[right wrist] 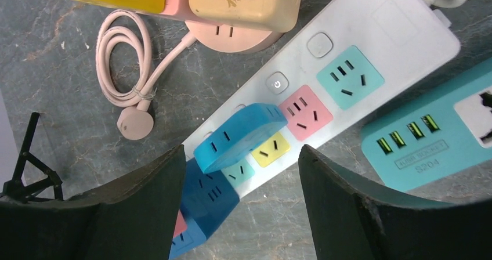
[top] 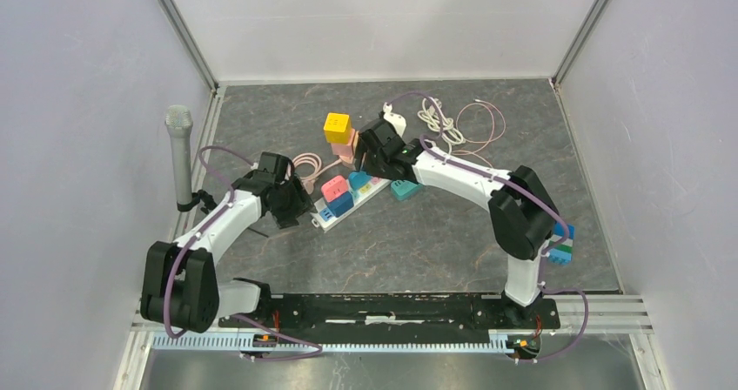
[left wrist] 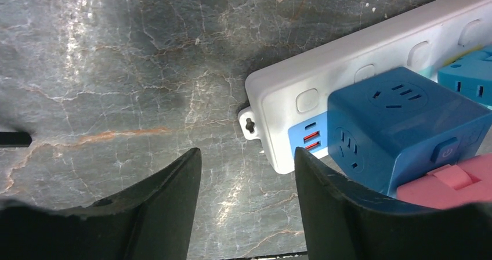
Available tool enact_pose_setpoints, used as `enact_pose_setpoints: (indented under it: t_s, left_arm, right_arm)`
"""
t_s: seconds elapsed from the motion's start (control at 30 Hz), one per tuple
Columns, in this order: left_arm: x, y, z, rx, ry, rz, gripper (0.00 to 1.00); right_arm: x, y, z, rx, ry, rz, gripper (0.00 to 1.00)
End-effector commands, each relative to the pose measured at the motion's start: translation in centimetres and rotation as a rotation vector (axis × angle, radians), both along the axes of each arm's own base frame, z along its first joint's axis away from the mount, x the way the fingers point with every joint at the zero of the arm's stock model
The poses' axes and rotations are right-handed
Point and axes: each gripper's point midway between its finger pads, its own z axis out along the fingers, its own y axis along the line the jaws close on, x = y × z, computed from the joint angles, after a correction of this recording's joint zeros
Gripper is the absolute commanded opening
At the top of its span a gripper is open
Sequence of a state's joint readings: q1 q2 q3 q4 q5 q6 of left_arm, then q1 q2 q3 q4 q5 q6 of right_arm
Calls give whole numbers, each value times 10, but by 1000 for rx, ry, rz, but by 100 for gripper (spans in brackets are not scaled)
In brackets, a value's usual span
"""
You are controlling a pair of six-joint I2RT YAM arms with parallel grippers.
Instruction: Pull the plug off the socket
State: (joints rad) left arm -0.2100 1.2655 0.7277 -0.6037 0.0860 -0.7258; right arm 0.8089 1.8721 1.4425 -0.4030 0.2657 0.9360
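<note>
A white power strip lies at mid table with three cube plugs in it: pink, dark blue and light blue. My left gripper is open and empty just left of the strip's near end. In the left wrist view the strip's end and the dark blue cube lie just beyond its right finger. My right gripper is open above the strip. In the right wrist view the light blue cube sits tilted on the strip, between the fingers but apart from them.
A teal socket block lies beside the strip. A yellow cube on a pink adapter, a coiled pink cable and white cables lie behind. A grey microphone stands at the left. Walls enclose the table.
</note>
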Motion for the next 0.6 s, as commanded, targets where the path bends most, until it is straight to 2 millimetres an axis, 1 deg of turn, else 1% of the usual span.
enact_pose_setpoints:
  t_s: [0.0,0.13,0.2,0.3,0.37,0.5,0.57]
  left_arm:
    - [10,-10,-2,-26,-34,-56,64]
    - [14,-18,-7,-39,-46,-77,62]
    - [16,-18,-10,-30,-42,-76,60]
    - [15,-16,-18,-5,-18,-69,57]
    - [12,-14,-26,17,5,-70,54]
    - [4,-11,-36,60,47,-86,47]
    - [1,-9,-38,72,53,-87,46]
  right_arm:
    - [9,13,-4,15,16,-15,75]
    - [13,25,-4,47,7,9,71]
    - [13,27,-9,50,12,14,69]
    - [9,24,-20,27,43,13,68]
    - [4,22,-23,25,54,26,67]
    - [-7,8,-23,41,36,20,57]
    - [-13,4,-20,54,32,13,50]
